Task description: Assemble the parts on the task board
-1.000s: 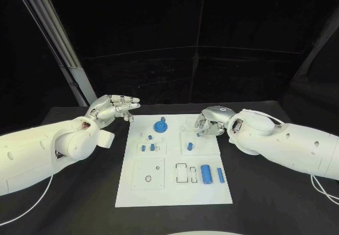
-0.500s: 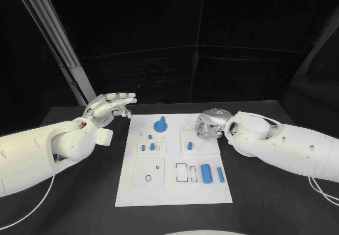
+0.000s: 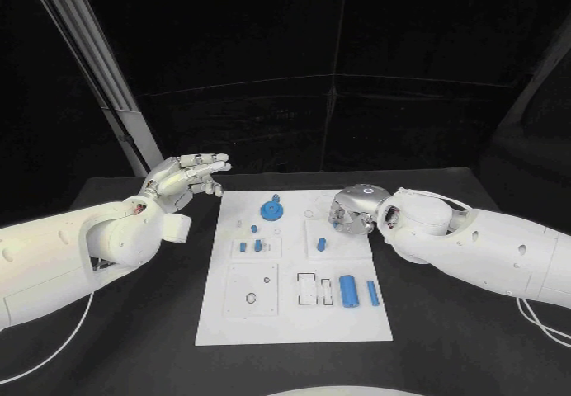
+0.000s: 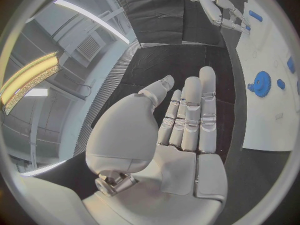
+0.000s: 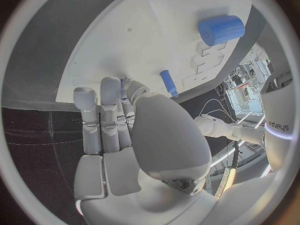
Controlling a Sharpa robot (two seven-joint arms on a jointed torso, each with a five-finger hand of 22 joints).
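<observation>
Task board (image 3: 238, 318) lies mid-table, blue gear (image 3: 272, 212) at its 12 o'clock, large cylinder (image 3: 349, 291) at 4. Left hand (image 3: 187, 180) hovers empty, fingers extended, off its 10 o'clock corner; right hand (image 3: 355, 208), fingers curled, grasp unclear, crowds the 2 o'clock corner.

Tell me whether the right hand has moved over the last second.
Yes, slightly. The right hand has sunk a little toward the task board, its fingertips staying close to the small blue peg.

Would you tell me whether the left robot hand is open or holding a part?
Open: the left robot hand shows a bare palm with nothing in it.
</observation>
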